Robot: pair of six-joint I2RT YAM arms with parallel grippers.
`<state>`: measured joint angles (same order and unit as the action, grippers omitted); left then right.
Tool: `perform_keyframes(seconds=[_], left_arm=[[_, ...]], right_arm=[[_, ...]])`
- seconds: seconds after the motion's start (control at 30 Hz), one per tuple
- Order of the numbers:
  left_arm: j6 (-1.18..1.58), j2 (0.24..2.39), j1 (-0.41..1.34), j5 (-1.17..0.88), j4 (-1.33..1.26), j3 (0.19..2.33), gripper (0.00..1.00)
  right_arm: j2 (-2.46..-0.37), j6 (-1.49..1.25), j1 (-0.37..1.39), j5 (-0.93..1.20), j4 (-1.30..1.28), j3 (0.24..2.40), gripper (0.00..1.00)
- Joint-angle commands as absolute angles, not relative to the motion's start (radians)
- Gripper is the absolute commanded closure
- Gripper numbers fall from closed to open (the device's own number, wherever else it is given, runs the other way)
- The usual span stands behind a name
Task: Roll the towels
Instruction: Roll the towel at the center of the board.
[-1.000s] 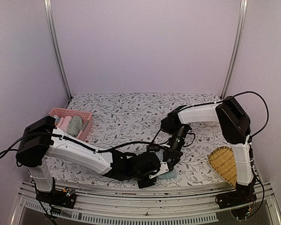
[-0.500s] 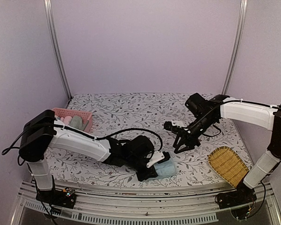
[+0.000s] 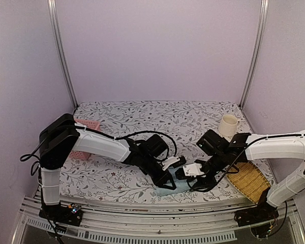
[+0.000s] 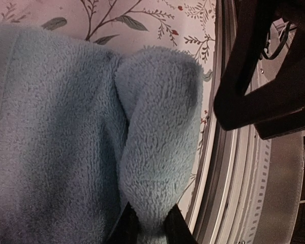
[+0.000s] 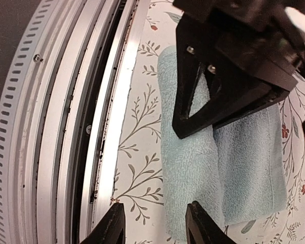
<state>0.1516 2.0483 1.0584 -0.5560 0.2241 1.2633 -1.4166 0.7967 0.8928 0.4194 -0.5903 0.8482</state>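
The light blue towel point(image 4: 56, 132) is fuzzy terry cloth; the rail point(image 5: 56, 127) is ribbed, dull metal.

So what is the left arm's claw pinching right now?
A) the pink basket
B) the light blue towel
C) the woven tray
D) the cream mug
B: the left wrist view shows the left gripper closed on a rolled fold of the light blue towel.

Light blue terry towel point(image 3: 168, 189) on floral-print table point(image 3: 142, 117), near edge, centre. Pink plastic lattice basket point(image 3: 87, 124) far left. Cream mug point(image 3: 227, 125) behind woven bamboo tray point(image 3: 250, 184), right.
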Motion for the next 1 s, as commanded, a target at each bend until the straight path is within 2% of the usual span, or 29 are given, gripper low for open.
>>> perform_keyframes(seconds=[0.0, 0.33, 0.5, 0.57, 0.67, 0.7, 0.77, 0.83, 0.97], left_arm=[[0.186, 2.123, 1.048, -0.604, 0.339, 1.250, 0.88], [0.189, 2.140, 1.031, -0.598, 0.345, 1.259, 0.88], [0.204, 2.136, 1.022, -0.573, 0.349, 1.260, 0.84], [0.205, 2.117, 1.020, -0.575, 0.335, 1.251, 0.80], [0.212, 2.051, 1.019, -0.538, 0.281, 1.205, 0.62], [0.216, 2.016, 1.020, -0.524, 0.252, 1.175, 0.60], [0.232, 1.925, 1.020, -0.487, 0.177, 1.088, 0.57], [0.245, 1.847, 1.020, -0.438, 0.112, 1.017, 0.55], [0.263, 1.702, 1.028, -0.347, -0.008, 0.878, 0.52]], right_arm=[[-1.415, 0.805, 0.940, 0.265, -0.463, 0.824, 0.56], [-1.529, 0.789, 0.998, 0.197, -0.420, 0.825, 0.53], [-1.588, 0.789, 1.003, 0.190, -0.428, 0.825, 0.62], [-1.614, 0.784, 1.003, 0.189, -0.441, 0.829, 0.69], [-1.634, 0.781, 1.000, 0.225, -0.471, 0.834, 0.77], [-1.638, 0.779, 0.994, 0.258, -0.490, 0.843, 0.79], [-1.649, 0.778, 0.970, 0.332, -0.534, 0.871, 0.80], [-1.673, 0.779, 0.939, 0.396, -0.583, 0.901, 0.86], [-1.769, 0.795, 0.861, 0.521, -0.702, 0.993, 0.86]])
